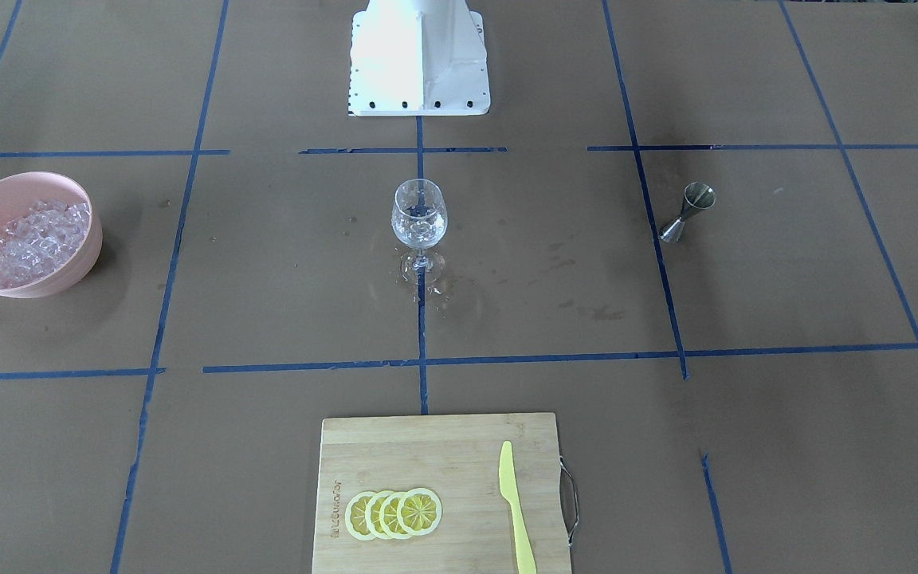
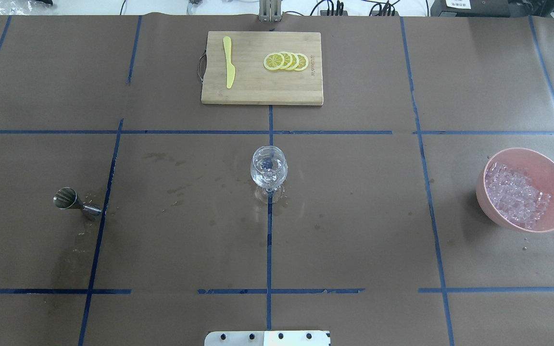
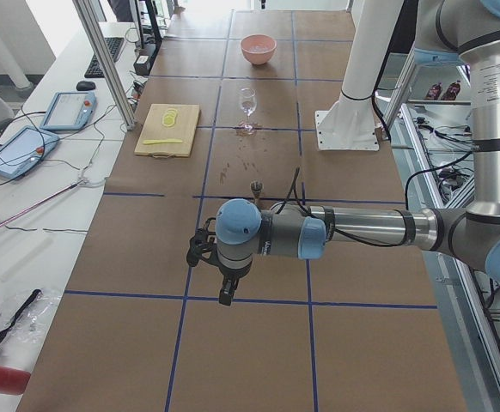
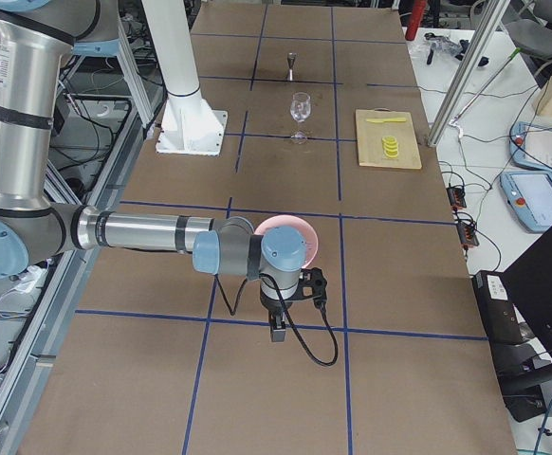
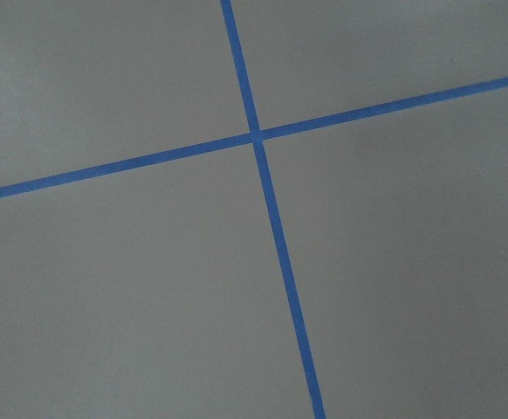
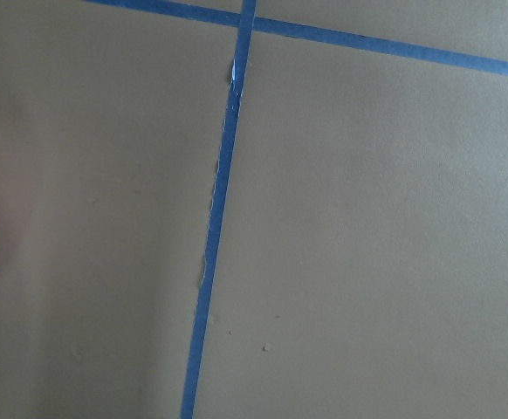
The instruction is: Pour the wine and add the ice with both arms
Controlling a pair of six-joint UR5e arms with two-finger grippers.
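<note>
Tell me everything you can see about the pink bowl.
The pink bowl is round, smooth and matte, plastic by its look. It stands upright on the brown paper-covered table, on the robot's right side, apart from the other things there. A heap of clear ice cubes fills much of it. Nothing grips it.

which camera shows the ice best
Overhead exterior: it looks down into the pink bowl, so the ice cubes show singly. Front-facing is nearly as good. Exterior left shows them tiny; in exterior right the right arm mostly hides them; wrist views show none.
</note>
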